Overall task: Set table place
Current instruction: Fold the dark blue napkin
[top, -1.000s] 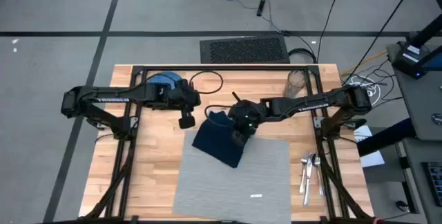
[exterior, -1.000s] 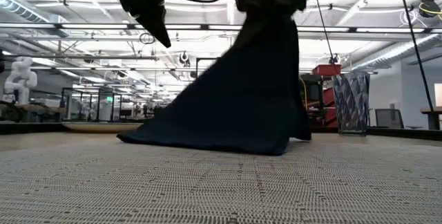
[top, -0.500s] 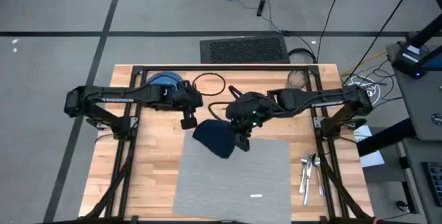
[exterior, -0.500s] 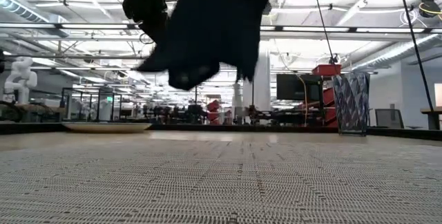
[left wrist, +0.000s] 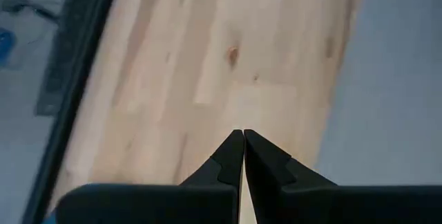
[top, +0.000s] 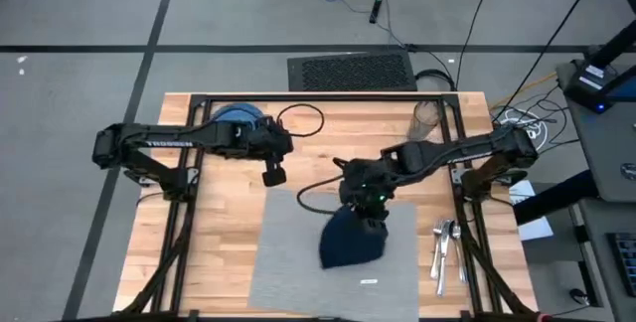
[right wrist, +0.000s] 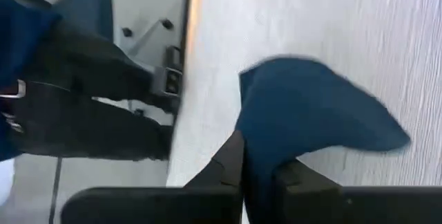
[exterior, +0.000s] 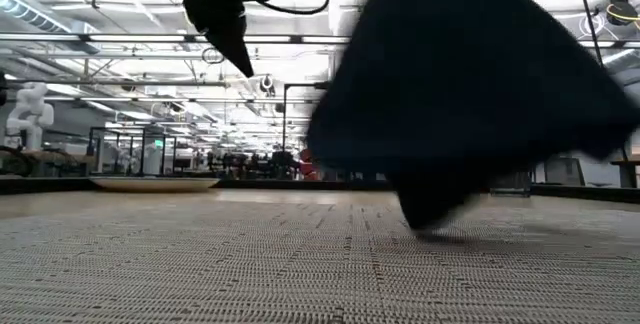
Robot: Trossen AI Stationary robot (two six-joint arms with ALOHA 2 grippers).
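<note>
The light-grey placemat (top: 288, 262) lies flat at the near middle of the wooden table (top: 219, 223). A dark navy napkin (top: 350, 244) hangs over the mat, below my right gripper (top: 366, 208), which is shut on it. In the low view the napkin (exterior: 470, 94) spreads wide and its lowest tip (exterior: 428, 222) is at the mat (exterior: 250, 264); I cannot tell whether it touches. My left gripper (top: 271, 173) hangs shut and holds nothing, above bare wood left of the far end of the mat (left wrist: 243, 134). My right gripper pinches a bunched upper part of the napkin (right wrist: 259, 158) between its two fingers (right wrist: 224, 165), coming from above and pointing down. How many layers it has cannot be told. The cloth hangs slack below the fingers, over the mat's middle.
A blue dish (top: 237, 121) sits at the far left of the table, behind my left arm. A clear glass (top: 427, 118) stands at the far right. Cutlery (top: 444, 242) lies on the wood right of the mat. The mat's left half is bare.
My right gripper has carried the napkin up and then toward the table's near edge and a little right, from the mat's far left corner to above its middle. The napkin's lower end, which lay on the table, was lifted clear and now hangs down to the mat.
</note>
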